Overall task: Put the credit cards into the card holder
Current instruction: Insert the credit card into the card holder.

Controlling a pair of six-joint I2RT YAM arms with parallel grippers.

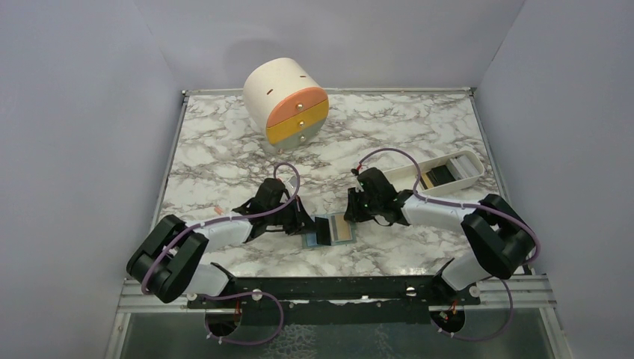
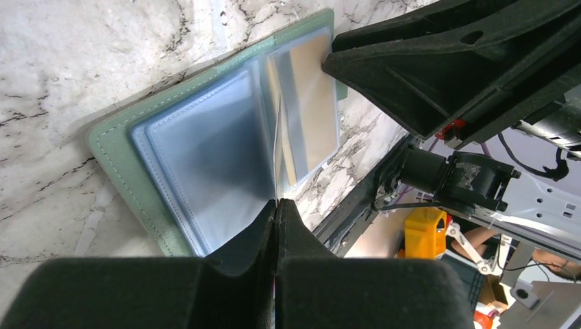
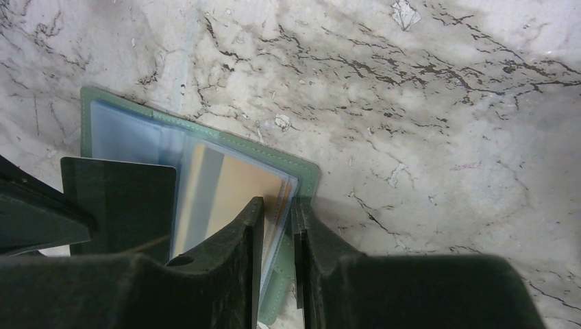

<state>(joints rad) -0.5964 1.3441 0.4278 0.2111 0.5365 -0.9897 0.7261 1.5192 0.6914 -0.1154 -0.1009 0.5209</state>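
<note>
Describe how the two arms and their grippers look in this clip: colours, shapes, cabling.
Both arms alternate bulky black joint housings with white link segments. A thin purple cable loops along each arm, and both are bolted to a black crossbar. The left gripper and right gripper are matte black, with broad, flat, wedge-shaped fingers. No markings are visible.

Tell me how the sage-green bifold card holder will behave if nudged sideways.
The sage-green bifold card holder lies flat and thin on smooth marble, so it probably slides instead of tipping. Its clear plastic sleeves look floppy and likely flex.
</note>
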